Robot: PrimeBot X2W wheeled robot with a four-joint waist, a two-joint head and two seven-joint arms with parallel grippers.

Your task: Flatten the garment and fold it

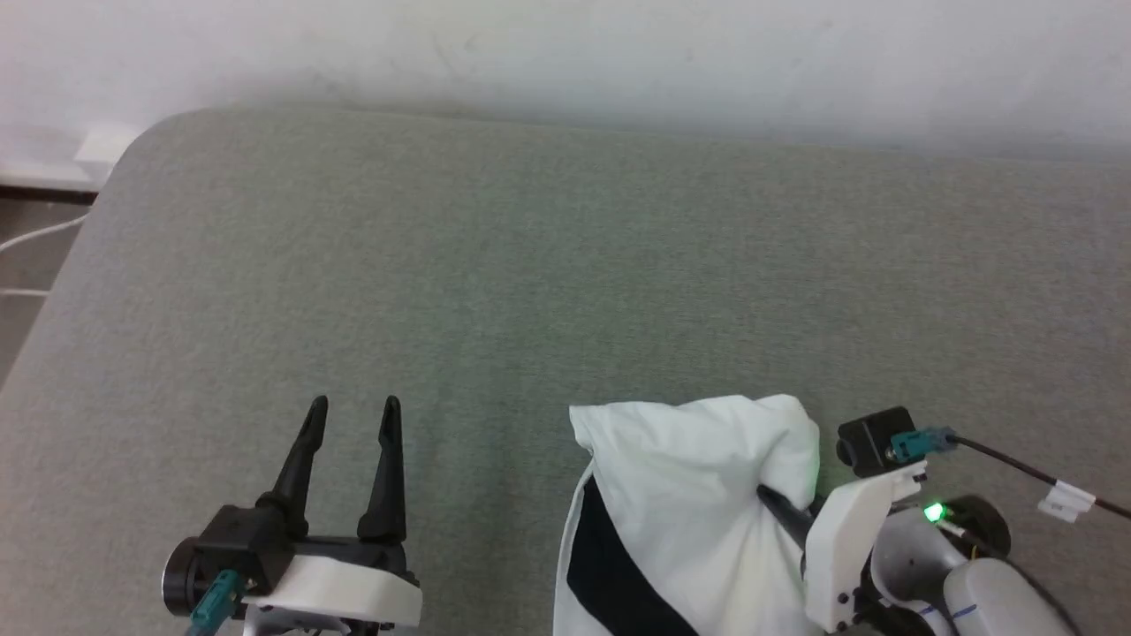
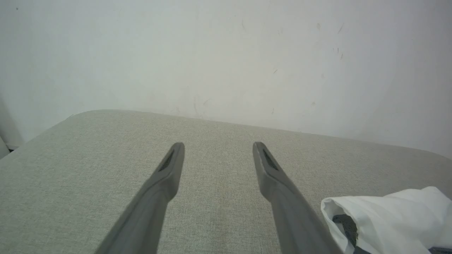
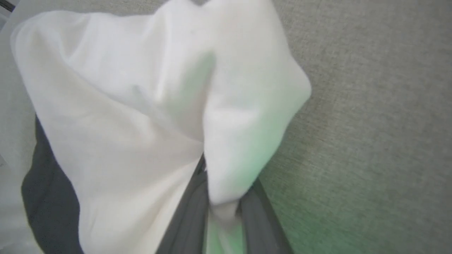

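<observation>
Your shirt (image 1: 698, 495) is bunched, white with a black panel, a fold clamped in the right gripper (image 1: 778, 508). The left gripper (image 1: 354, 406) holds its fingers apart near it; beyond them, bare surface (image 1: 530, 291) runs up to the wall (image 1: 565, 53).

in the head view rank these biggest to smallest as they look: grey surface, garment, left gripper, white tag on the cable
1. grey surface
2. garment, though the bottom edge cuts it off
3. left gripper, close to the garment in spread but slimmer, and near the camera
4. white tag on the cable
</observation>
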